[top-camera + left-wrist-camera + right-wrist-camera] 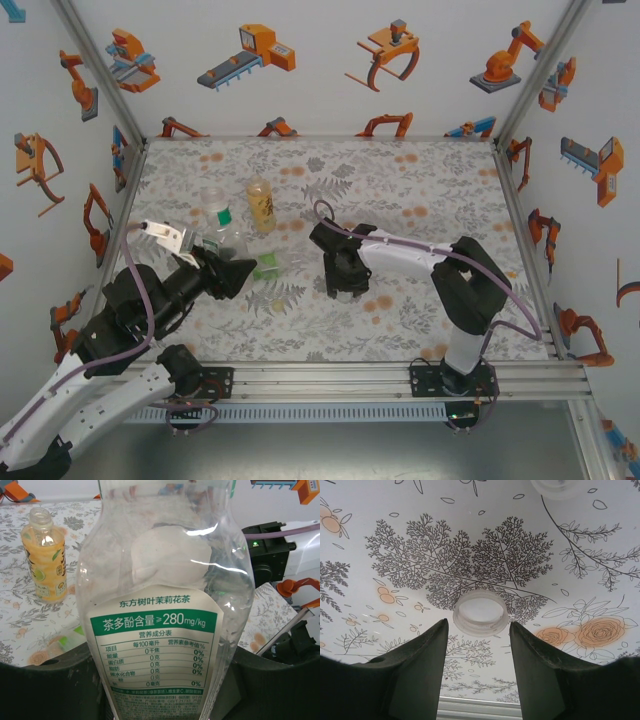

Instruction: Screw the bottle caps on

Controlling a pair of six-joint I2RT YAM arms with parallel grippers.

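From above, the left gripper (228, 263) clamps the upright slim bottle (214, 213), with the amber bottle (261, 205) just beyond to its right. The left wrist view shows both fingers pressed against that slim bottle's sides. In the right wrist view, the right gripper (477, 630) stands released, and a cap (480, 613) lies on the table between its spread tips.

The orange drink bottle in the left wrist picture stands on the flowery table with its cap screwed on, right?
Not quite. The orange drink bottle does stand on the flowery table, but it is uncapped. The left wrist view shows its bare, open neck.
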